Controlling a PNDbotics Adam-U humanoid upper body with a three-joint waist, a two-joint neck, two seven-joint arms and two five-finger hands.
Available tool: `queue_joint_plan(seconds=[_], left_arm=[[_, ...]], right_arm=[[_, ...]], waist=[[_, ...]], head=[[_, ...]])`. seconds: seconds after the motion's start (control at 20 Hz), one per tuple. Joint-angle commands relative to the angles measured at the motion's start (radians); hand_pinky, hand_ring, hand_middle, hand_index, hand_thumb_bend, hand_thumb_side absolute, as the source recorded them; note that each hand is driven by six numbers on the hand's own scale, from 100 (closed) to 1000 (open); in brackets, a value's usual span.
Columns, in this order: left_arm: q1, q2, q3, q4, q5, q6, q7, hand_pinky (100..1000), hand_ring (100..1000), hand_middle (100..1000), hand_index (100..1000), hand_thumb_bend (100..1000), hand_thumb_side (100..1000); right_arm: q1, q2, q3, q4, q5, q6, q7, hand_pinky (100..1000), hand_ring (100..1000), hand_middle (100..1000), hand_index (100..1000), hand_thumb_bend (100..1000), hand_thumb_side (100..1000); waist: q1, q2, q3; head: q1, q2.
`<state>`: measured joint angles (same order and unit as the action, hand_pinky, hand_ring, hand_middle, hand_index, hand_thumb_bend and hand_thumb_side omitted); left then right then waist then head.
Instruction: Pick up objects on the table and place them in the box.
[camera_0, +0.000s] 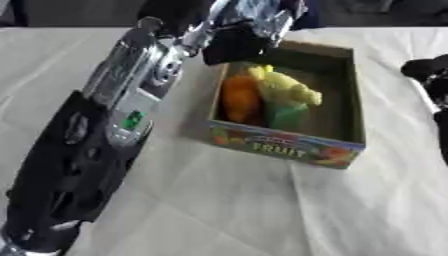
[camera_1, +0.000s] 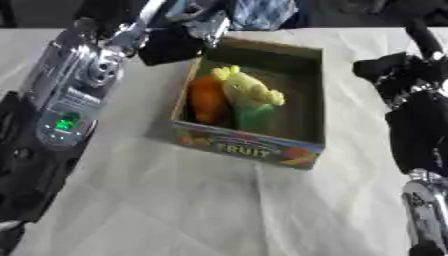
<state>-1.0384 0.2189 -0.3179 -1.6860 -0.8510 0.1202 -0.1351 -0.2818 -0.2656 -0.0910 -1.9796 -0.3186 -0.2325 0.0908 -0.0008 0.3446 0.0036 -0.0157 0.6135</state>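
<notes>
My left hand (camera_0: 234, 42) hangs over the box's (camera_0: 350, 90) far-left corner, fingers open and empty. The box sits on the white-clothed surface (camera_0: 227, 210), its front printed FRUIT. Inside it, against its left wall, lie an orange toy (camera_0: 240, 99), a yellow toy (camera_0: 284, 87) and a green one (camera_0: 287, 115), touching each other. My right hand (camera_1: 385, 70) shows just right of the box; I cannot tell how its fingers stand.
</notes>
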Motion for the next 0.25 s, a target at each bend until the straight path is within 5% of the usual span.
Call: queue_joint_plan(seconds=[0.05,0.25], left_arm=[[0.011,0.062,0.033,-0.115,0.172,0.04,0.023,548,762,1000,856,186,880],[0.051,0.14,0.068,-0.238,0.329,0.071,0.025,538,753,1000,852,177,865]], right_arm=[[-0.009,-0.033,-0.012,-0.02,-0.008,-0.01,-0.009,801,712,573,975,369,1000],[-0.011,-0.047,-0.015,-0.02,-0.012,-0.024,-0.017,801,713,575,971,368,1000]], waist=[[0.0,-0.027,0.004],[0.001,-0.03,0.01]], head=[[-0.013,0.005],[-0.022,0.02]])
